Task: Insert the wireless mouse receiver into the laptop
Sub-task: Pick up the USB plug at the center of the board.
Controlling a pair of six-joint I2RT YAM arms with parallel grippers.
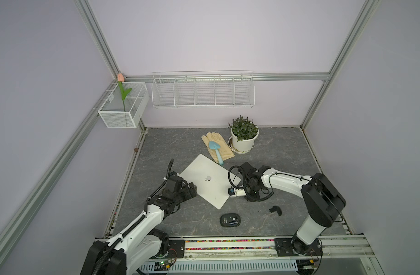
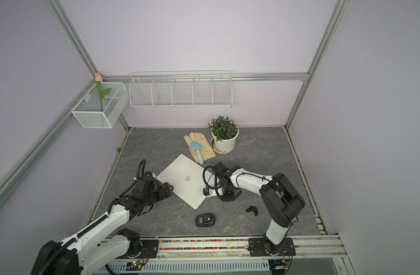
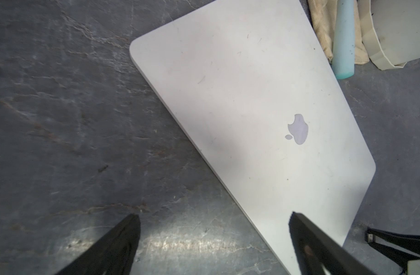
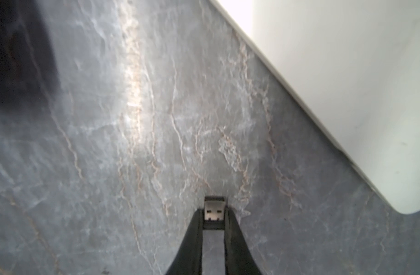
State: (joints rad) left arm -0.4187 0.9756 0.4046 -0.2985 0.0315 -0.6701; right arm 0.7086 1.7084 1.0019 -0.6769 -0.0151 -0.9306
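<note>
Right fingers [image 4: 193, 238] pinch the receiver [image 4: 215, 209], left fingers [image 3: 113, 245] gape empty at the laptop [image 3: 251, 95]; I'd square it to the side edge before pushing.

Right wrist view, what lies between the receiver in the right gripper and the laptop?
Nothing but bare grey tabletop between receiver and laptop, shown in the right wrist view.

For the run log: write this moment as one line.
stage: receiver not yet inserted | right gripper: shut on receiver, short of laptop | left gripper: open at laptop's opposite edge | mouse: cover off
</note>
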